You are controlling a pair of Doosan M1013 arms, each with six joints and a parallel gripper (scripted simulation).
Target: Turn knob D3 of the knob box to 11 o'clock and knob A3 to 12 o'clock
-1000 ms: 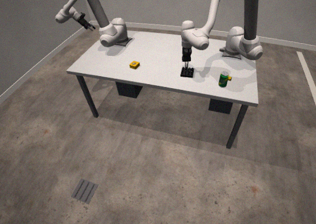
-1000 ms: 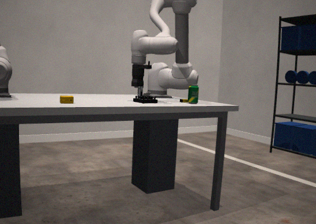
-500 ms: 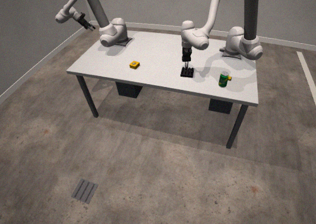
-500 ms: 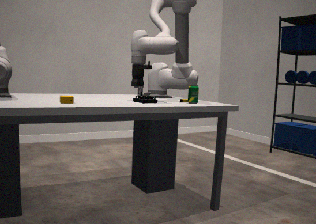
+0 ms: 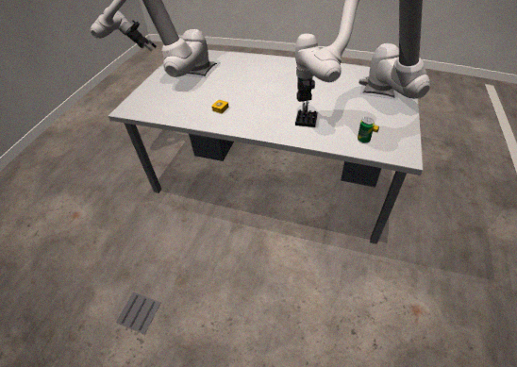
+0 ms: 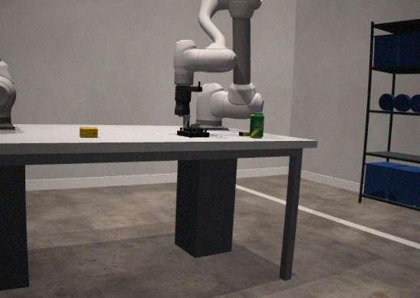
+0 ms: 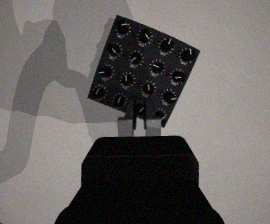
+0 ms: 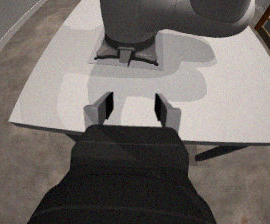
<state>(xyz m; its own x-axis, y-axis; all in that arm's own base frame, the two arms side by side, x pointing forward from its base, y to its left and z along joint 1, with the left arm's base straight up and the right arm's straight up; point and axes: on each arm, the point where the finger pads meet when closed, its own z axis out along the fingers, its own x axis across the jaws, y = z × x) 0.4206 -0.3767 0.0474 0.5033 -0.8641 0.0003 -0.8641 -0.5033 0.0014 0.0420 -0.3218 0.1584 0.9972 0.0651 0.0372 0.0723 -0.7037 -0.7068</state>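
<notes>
The black knob box lies flat on the table, with several rows of small knobs with pale pointers. It looks tilted in the left wrist view. My left gripper points down at its back row, fingers close together on either side of one knob, third from the left in the row nearest the gripper body. It fits D3, though the socket is not visible. Its pointer is partly hidden by the fingertips. My right gripper is open and empty, far off to the left in the top view.
A green can stands right of the box in the top view, with a small yellow object beside it. A yellow block lies to the left. The white table has both arm bases at its back.
</notes>
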